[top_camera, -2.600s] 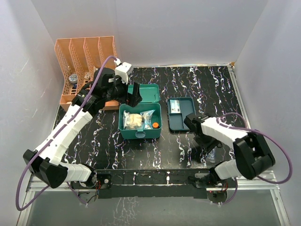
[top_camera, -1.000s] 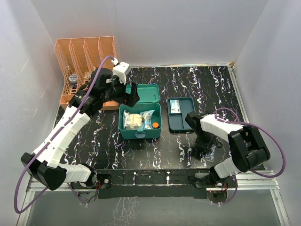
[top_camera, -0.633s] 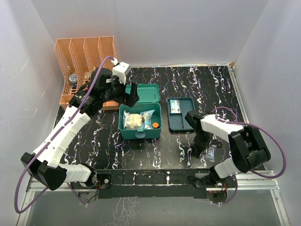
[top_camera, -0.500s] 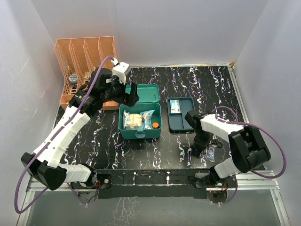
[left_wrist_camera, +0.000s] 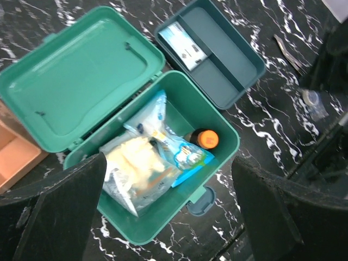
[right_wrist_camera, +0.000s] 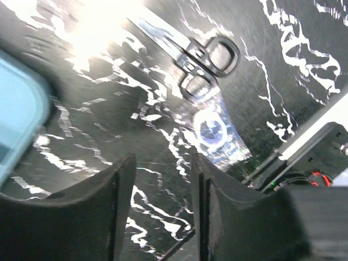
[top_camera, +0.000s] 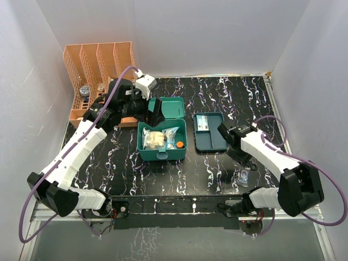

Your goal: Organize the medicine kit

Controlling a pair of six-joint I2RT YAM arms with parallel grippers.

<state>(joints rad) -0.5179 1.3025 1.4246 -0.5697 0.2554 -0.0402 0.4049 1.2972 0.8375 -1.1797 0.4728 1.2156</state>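
The medicine kit [top_camera: 148, 154] is found in the middle of the table [top_camera: 119, 163], its lid laid back. The tray [top_camera: 210, 141] is set just beside it. The left gripper [top_camera: 156, 112] is held wide above the kit. The right gripper [right_wrist_camera: 163, 206] is parted a little near scissors [right_wrist_camera: 209, 60], with nothing held.

A table [top_camera: 217, 98] with a glossy black top veined in white, like marble, fills the space. Plain white walls [top_camera: 217, 38] close it in at the back and both sides. A metal rail [top_camera: 41, 213] lines the near edge. Light is soft and even.
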